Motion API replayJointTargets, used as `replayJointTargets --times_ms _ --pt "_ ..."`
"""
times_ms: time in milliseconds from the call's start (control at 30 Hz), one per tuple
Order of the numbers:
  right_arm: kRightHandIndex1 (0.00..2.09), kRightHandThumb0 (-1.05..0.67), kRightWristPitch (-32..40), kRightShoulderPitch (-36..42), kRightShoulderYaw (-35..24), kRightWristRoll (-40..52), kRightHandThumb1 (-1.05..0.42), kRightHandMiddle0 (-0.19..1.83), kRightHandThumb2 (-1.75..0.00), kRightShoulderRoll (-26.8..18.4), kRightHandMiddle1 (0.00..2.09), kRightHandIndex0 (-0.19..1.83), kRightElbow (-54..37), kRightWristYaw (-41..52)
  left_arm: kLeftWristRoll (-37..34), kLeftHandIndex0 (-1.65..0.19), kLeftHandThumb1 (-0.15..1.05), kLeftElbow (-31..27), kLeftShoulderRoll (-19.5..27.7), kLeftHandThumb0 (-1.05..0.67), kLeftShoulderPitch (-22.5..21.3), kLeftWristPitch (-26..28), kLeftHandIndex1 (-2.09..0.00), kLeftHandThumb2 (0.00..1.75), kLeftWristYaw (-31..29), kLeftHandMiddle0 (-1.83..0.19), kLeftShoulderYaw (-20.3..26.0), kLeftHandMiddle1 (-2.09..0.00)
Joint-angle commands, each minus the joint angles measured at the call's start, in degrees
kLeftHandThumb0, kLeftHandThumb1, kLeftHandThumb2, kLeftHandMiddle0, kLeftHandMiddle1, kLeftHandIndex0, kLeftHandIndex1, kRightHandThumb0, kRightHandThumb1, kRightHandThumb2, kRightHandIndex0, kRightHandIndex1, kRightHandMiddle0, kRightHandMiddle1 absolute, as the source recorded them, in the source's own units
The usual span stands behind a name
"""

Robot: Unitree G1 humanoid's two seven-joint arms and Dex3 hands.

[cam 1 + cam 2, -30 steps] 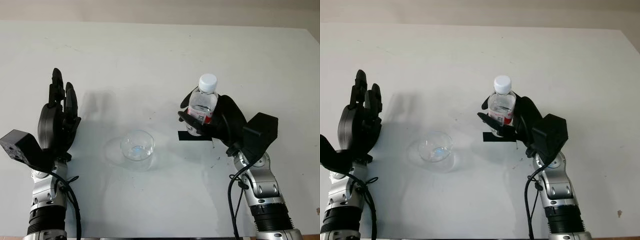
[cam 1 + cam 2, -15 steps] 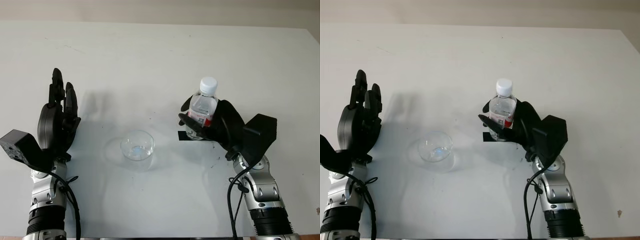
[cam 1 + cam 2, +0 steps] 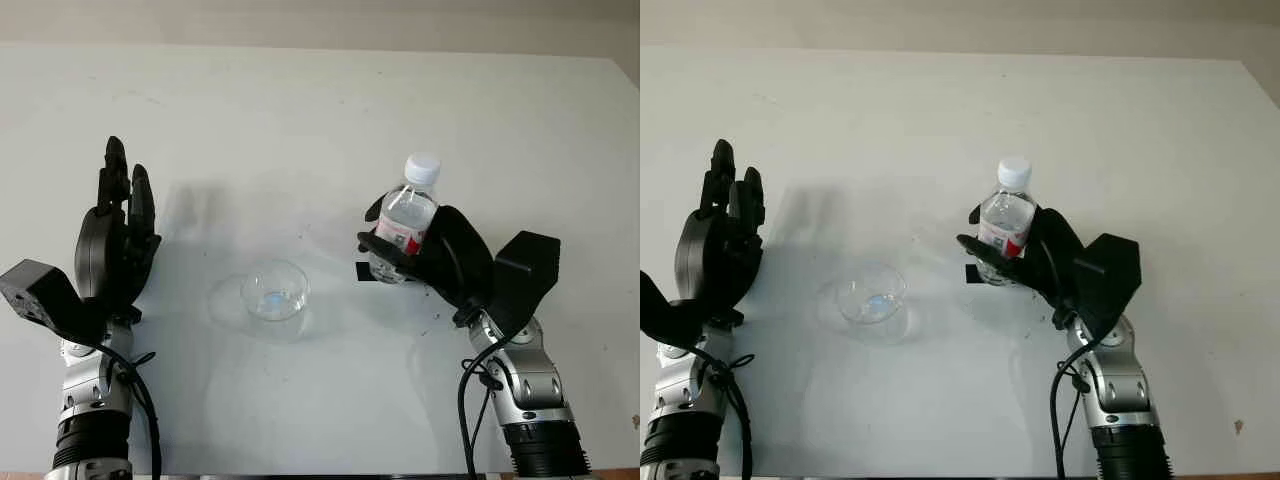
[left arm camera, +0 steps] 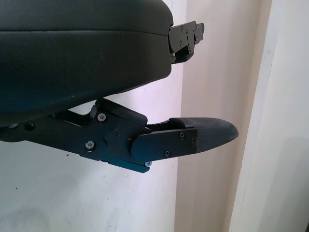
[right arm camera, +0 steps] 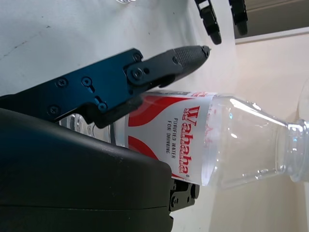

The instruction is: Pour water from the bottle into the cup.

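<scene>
Right hand, fingers wrapped round the bottle, has lifted it w/ cap on, nearer table's right edge than the cup, no pour yet; left hand open near left edge.

Bare white bench between right robot hand, gripping clear capped plastic bottle, and small clear glass cup. Black tape strip flat beneath bottle. Left robot hand open, raised well left of cup.
</scene>
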Motion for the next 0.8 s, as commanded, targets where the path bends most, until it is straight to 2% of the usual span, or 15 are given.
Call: replayJointTargets --times_ms 0,200,367,433,533,767 --pt "1.77 -0.57 -1.7 0.7 -0.6 0.2 -1.04 -0.07 -0.06 -0.3 1.74 0.05 0.9 0.7 0.2 0.19 1.05 0.2 0.5 -0.76 0.2 -0.3 -0.03 0.51 0.2 0.19 0.2 -0.03" --pt "1.31 -0.60 -3.6 0.7 -0.2 -0.8 -1.01 -0.10 -0.05 -1.5 1.37 -0.04 2.1 2.7 0.2 0.19 1.05 0.6 0.6 -0.75 0.0 -0.7 -0.02 0.52 -0.1 0.19 0.2 -0.03" --pt "0.42 -0.70 -8.1 0.5 0.6 -3.5 -0.99 -0.05 -0.05 -3.3 0.56 0.00 3.8 4.1 -0.2 0.19 1.05 0.9 0.7 -0.74 -0.2 -0.7 0.00 0.52 -0.5 0.19 0.4 -0.01" --pt "0.17 -0.72 -9.9 0.4 0.7 -3.7 -0.97 -0.06 -0.05 -3.7 0.31 -0.03 4.8 5.1 -0.3 0.19 1.05 1.1 0.7 -0.74 -0.4 -0.8 -0.01 0.52 -0.6 0.19 0.4 -0.02" --pt "0.07 -0.77 -11.5 0.4 0.7 -4.1 -0.95 -0.10 -0.05 -4.2 0.19 -0.10 5.6 5.9 -0.4 0.19 1.05 1.3 0.7 -0.74 -0.5 -1.0 -0.01 0.52 -0.8 0.19 0.5 -0.02" --pt "0.00 -0.85 -16.8 0.0 0.8 -5.6 -0.93 -0.19 -0.05 -5.2 0.03 -0.19 8.1 6.6 -0.3 0.19 1.05 1.9 0.7 -0.74 -1.0 -1.1 -0.02 0.52 -0.8 0.19 0.4 -0.02"
